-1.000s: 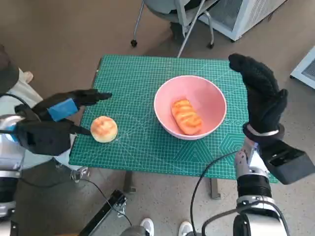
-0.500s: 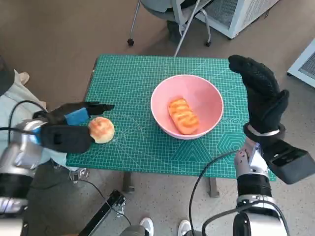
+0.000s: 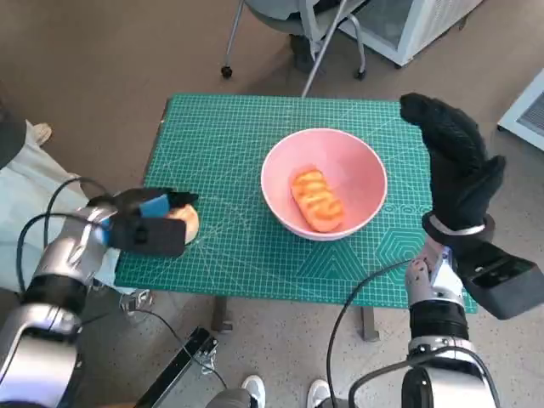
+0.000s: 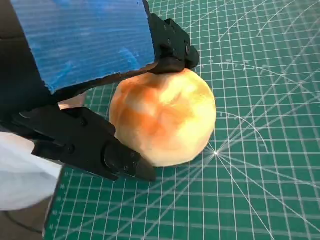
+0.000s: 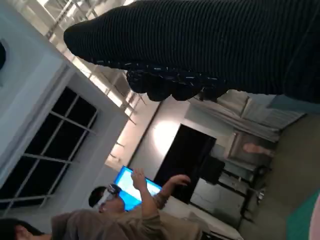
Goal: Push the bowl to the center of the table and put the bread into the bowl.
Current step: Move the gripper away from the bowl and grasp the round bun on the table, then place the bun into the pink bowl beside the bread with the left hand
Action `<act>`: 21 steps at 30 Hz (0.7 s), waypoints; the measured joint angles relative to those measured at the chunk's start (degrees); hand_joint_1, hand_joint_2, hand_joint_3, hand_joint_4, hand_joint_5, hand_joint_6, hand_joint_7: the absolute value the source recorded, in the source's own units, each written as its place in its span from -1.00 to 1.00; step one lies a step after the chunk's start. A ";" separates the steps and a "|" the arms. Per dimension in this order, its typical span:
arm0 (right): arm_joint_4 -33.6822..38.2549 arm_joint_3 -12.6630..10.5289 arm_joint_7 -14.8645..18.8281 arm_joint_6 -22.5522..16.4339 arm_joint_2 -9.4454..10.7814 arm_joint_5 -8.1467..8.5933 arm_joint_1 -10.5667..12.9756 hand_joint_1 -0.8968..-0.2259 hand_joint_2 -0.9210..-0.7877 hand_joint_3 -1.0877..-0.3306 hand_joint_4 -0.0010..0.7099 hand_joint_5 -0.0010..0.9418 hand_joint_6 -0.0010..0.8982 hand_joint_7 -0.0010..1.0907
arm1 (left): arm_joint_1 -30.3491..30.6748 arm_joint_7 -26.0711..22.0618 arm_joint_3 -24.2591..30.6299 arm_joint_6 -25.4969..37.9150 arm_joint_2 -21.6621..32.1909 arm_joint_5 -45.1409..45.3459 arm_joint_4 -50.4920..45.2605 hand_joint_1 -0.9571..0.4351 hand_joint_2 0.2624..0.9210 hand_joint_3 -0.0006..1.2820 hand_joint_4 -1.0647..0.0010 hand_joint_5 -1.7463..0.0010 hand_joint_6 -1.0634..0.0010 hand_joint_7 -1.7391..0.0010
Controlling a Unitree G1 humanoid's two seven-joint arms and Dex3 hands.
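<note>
A pink bowl (image 3: pixel 282 161) stands near the middle of the green table mat (image 3: pixel 229 127), with a long orange bread (image 3: pixel 316 200) lying inside it. A round bun (image 3: pixel 190 223) sits near the mat's front left corner. My left hand (image 3: pixel 146 226) wraps over it and hides most of it. In the left wrist view the bun (image 4: pixel 165 117) sits between the black fingers (image 4: pixel 100 150), which touch it on both sides under the blue-taped back of my left hand (image 4: pixel 85 45). My right hand (image 3: pixel 459 166) is raised beside the bowl's right side, fingers extended, holding nothing.
Chair legs on castors (image 3: pixel 297 42) and a white cabinet (image 3: pixel 416 25) stand beyond the table's far edge. Pale cloth (image 3: pixel 25 187) lies left of the table, cables (image 3: pixel 161 331) hang below it, and shoes (image 3: pixel 255 391) show at the front. A person (image 5: pixel 130 215) appears in the right wrist view.
My left hand has swung in from the left and closed around the round bun. The right hand, bowl and long bread have stayed put; the camera shifted slightly.
</note>
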 measured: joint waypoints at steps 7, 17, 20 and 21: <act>-0.55 -0.11 -0.26 0.29 -0.05 -0.14 0.04 0.01 -1.00 0.02 -0.06 -1.00 -0.94 0.42 | -2.41 1.57 -1.90 0.37 -0.57 1.35 2.73 0.26 0.98 -0.82 -0.22 0.08 -0.11 -0.34; -1.05 -0.26 -0.77 0.68 -0.59 -0.59 0.28 0.01 -1.00 0.02 -0.05 -0.99 -0.94 0.42 | -0.43 0.90 7.22 -9.24 1.67 -10.03 -4.89 0.37 0.99 -0.89 -0.24 -0.34 -0.26 -0.32; -1.06 -0.15 -0.78 0.90 -0.51 -0.65 0.24 0.00 -1.00 0.03 -0.05 -0.99 -0.94 0.42 | -0.57 0.26 10.92 -11.90 1.84 -14.64 -9.04 0.38 0.98 -0.90 -0.27 -0.35 -0.28 -0.29; -1.06 -0.11 -0.78 0.95 -0.49 -0.68 0.23 -0.01 -1.00 0.03 -0.04 -0.99 -0.94 0.42 | -0.78 0.16 11.82 -12.70 1.89 -15.79 -10.29 0.38 0.98 -0.91 -0.28 -0.34 -0.28 -0.29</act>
